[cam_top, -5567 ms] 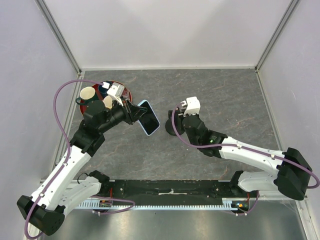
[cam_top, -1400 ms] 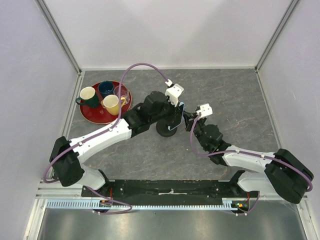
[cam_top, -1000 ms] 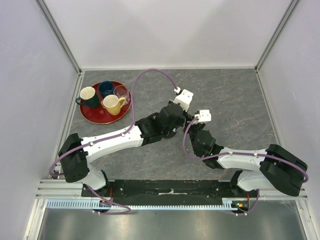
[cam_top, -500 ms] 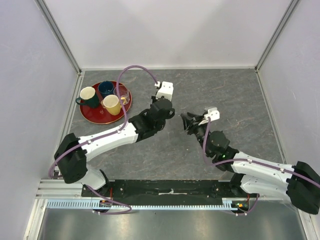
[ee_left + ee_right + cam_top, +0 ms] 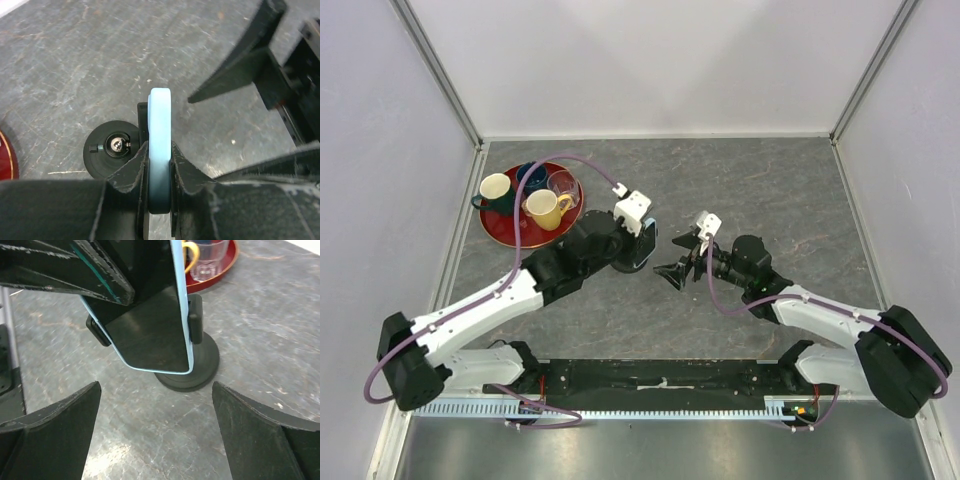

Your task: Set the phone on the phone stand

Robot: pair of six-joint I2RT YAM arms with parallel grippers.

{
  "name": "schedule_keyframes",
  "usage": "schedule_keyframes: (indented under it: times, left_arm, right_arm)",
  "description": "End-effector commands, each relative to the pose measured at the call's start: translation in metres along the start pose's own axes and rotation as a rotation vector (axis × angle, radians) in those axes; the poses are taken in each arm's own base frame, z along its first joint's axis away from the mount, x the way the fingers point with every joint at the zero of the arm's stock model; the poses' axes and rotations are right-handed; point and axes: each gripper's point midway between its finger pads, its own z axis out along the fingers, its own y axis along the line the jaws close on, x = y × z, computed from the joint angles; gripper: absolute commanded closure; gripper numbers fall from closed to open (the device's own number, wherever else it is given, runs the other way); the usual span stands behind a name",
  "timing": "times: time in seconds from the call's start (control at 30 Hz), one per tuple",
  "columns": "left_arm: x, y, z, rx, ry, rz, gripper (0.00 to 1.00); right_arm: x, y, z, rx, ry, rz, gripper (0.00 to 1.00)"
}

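The left tool (image 5: 159,167) has swung back over the phone stand (image 5: 114,149), clamped on the upright phone (image 5: 160,112) at the stand's clamp. The right tool (image 5: 155,395) has dropped closer and gapes wide, empty.

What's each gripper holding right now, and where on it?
Left gripper pinches the phone across its flat faces, at one end. Right gripper is open and empty.
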Motion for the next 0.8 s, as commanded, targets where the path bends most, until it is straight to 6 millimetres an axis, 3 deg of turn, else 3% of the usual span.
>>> schedule_keyframes:
  times: [0.0,0.13,0.17,0.37,0.57,0.6,0.77]
  left_arm:
    - [0.002,-0.027,-0.027,0.218,-0.046,0.130,0.98]
    - [0.001,-0.037,-0.042,0.302,-0.041,0.167,0.98]
    - [0.000,-0.036,-0.044,0.309,-0.036,0.176,0.98]
    - [0.008,-0.036,-0.049,0.365,-0.007,0.224,0.98]
    - [0.010,-0.037,-0.051,0.408,-0.023,0.236,0.98]
    - [0.010,-0.037,-0.051,0.409,-0.025,0.237,0.98]
    - [0.011,-0.037,-0.051,0.429,-0.010,0.243,0.98]
  right_arm:
    - [-0.019,0.030,0.004,-0.232,-0.054,-0.082,0.02]
    - [-0.013,0.026,0.013,-0.269,-0.004,-0.078,0.02]
    - [-0.020,0.031,0.015,-0.314,-0.018,-0.087,0.02]
    - [-0.014,0.039,0.028,-0.422,0.017,-0.069,0.07]
    - [-0.009,0.046,0.030,-0.482,0.028,-0.056,0.28]
    - [-0.008,0.048,0.030,-0.498,0.032,-0.053,0.36]
    - [-0.011,0.052,0.031,-0.532,0.009,-0.051,0.56]
